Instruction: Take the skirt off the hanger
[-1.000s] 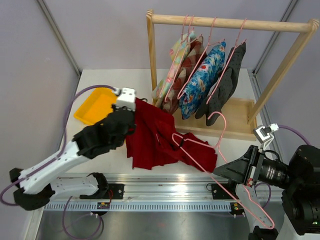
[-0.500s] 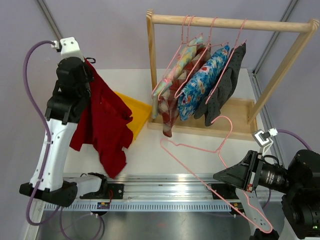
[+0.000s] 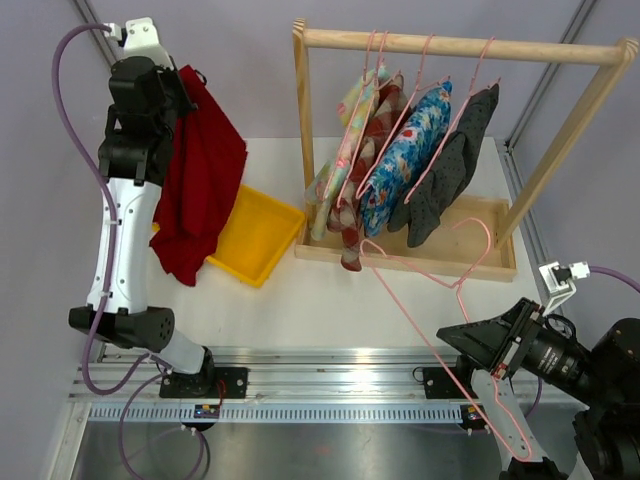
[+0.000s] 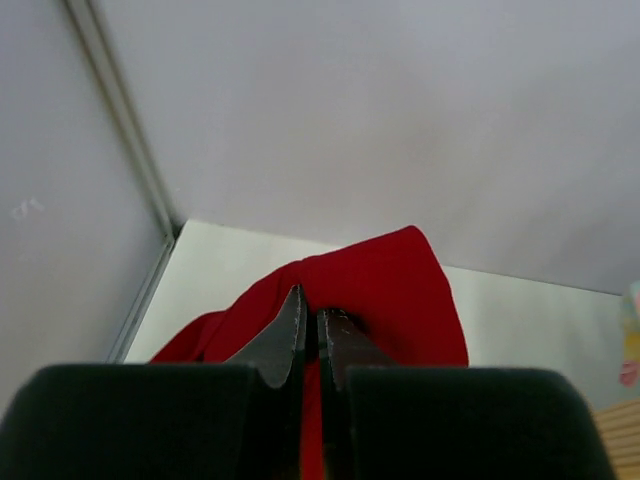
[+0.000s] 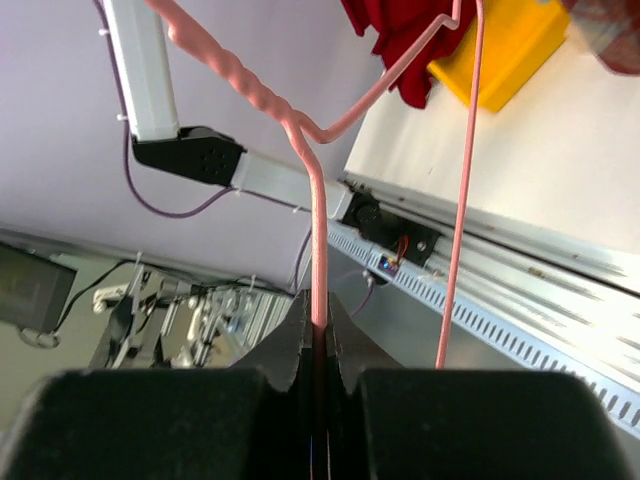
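Red cloth fills the jaws of the left gripper: the red skirt is pinched at its upper edge between the two fingers, which are closed tightly on it. In the left wrist view the dark fingertips meet with only a thin line of red between them, and the cloth bulges just beyond the tips. The left arm is raised high, so the skirt hangs free below the gripper in long folds. Its lower end is over the near left corner of the yellow tray, which lies on the white table well below the gripper. I cannot tell if the hem touches the tray.

The skirt is apart from the pink hanger. The right gripper holds this hanger, with its fingers closed on the thin wire. In the right wrist view the wire rises straight out from between the closed fingers and then bends away. A second strand of the same hanger passes just to the right of the gripper. Far ahead of this gripper the skirt and the tray are visible at the top.

Beyond the right gripper stands a wooden rack. Several other garments hang on its bar from pink hangers, among them a blue flowered piece and a dark grey one. The hook end of the held hanger reaches close to the base of this rack.
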